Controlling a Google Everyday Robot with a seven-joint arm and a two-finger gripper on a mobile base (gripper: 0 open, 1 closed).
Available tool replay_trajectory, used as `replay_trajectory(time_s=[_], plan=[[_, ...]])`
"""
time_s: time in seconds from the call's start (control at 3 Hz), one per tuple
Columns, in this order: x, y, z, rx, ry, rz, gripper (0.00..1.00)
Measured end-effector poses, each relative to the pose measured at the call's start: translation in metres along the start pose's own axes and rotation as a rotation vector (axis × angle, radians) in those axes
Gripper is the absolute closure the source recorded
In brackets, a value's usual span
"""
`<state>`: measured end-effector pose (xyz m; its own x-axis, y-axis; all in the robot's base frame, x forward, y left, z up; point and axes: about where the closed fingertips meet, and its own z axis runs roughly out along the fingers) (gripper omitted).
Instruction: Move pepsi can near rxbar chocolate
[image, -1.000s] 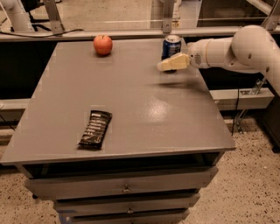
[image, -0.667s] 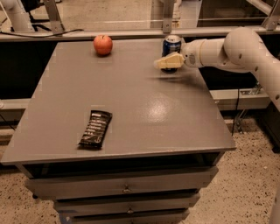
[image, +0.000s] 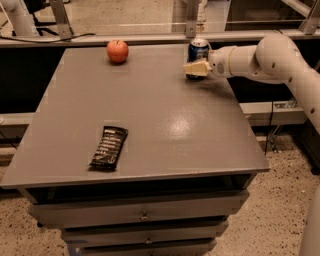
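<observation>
The claw (image: 196, 68) sits low over the counter (image: 165, 115) near its far right corner, right against the lower front of the can (image: 198, 49) and hiding part of it. Whether the claw is released around the can, clenched on it, or only pressed beside it, I cannot tell from this view. The arm (image: 260, 57) reaches in from past the right edge, lying almost level.

The can stands upright close to the far edge, its silver top and blue body showing above the claw. Along the same far edge, towards the left corner and well apart from the can, lies a red apple (image: 117, 51). The chocolate bar (image: 109, 147) lies flat near the front edge, left of the middle, well apart from both the can and the claw. Drawers (image: 145, 216) show below the front edge.

As for progress, this looks like the early part: the claw has reached the can, but the can is not lifted and is nowhere near the bar. Left to do, as I judge it: a secure hold, the carry diagonally across the counter towards the front left, and setting the can down upright just beside the bar.
</observation>
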<state>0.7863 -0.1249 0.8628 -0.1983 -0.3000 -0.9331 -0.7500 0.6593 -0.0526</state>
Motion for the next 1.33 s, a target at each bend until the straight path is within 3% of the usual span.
replay_trajectory(time_s=[0.33, 0.67, 1.0, 1.33], plan=[[-0.005, 0.004, -0.007, -0.003, 0.017, -0.006, 0.86], [-0.021, 0.022, -0.025, -0.033, 0.025, 0.001, 1.0], [-0.045, 0.034, -0.059, -0.006, 0.029, 0.051, 1.0], [-0.049, 0.038, -0.057, -0.01, 0.028, 0.057, 1.0]])
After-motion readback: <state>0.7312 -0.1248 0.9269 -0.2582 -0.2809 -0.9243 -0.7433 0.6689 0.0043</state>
